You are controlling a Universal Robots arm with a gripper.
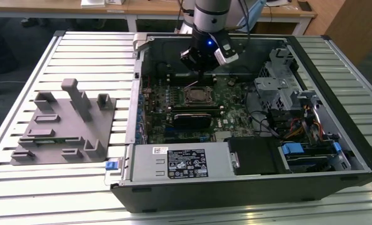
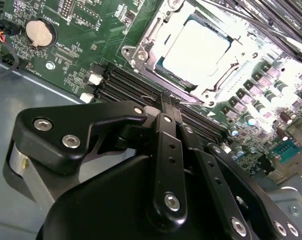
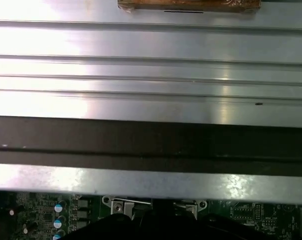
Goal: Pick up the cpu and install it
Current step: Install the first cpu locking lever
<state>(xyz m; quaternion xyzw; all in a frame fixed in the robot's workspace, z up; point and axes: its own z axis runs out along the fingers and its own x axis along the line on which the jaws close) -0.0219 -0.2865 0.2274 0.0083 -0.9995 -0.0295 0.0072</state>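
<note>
One cpu (image 2: 193, 47) already lies flat in the motherboard socket (image 2: 141, 55), just ahead of my pincer (image 2: 170, 97), whose fingers are pressed together, empty.

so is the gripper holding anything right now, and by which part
Nothing held: the gripper fingers are together with nothing between them, and the cpu already lies in the socket.

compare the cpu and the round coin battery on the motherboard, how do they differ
In the second wrist view the cpu is a square silvery-white plate; the coin battery is a small round disc. The cpu sits inside a metal-framed socket; the battery sits in a round holder near the board's edge. The cpu looks clearly larger. Both lie flat on the green motherboard.
</note>
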